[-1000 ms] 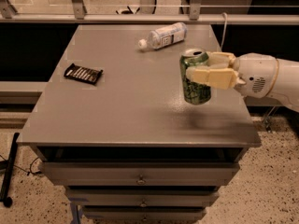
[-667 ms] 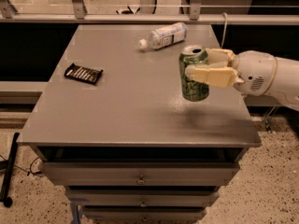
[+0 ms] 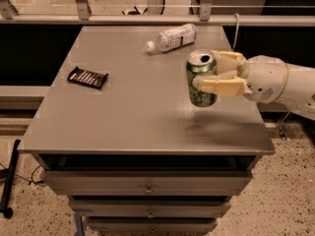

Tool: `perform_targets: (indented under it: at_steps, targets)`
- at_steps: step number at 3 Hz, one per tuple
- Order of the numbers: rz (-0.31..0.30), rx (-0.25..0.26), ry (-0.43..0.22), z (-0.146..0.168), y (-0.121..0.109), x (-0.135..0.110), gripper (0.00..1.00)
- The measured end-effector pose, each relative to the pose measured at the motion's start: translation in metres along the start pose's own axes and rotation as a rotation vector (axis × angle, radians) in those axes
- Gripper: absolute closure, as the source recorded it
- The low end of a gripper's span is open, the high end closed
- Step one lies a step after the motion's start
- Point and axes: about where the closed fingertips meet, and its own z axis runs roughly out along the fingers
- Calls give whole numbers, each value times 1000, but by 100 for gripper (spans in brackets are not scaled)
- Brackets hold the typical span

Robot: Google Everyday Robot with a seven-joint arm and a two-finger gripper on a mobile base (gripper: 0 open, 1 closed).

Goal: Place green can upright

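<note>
The gripper clasps the green can upright, seemingly just above the table near its right edge, so an early release could topple it.

On one desk there are three things, one green can, one clear bottle and one dark flat packet, and one pincer (it grips the can by the desk's right edge).

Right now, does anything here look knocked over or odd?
Only the plastic bottle lies on its side near the table's far edge. The gripper, at the right, holds the green can upright between its fingers.
</note>
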Motion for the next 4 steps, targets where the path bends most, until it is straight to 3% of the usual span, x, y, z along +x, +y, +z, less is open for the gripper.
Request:
perform_targets:
  at_steps: [1,2,3,4]
  targets:
    - [-13,16,-28,-13,1,15,100]
    - [12,48,-103,-28,-5,24,100]
    - [59,62,-144,-38,-12,32,84]
    - [78,64,-160,-45,-14,44,61]
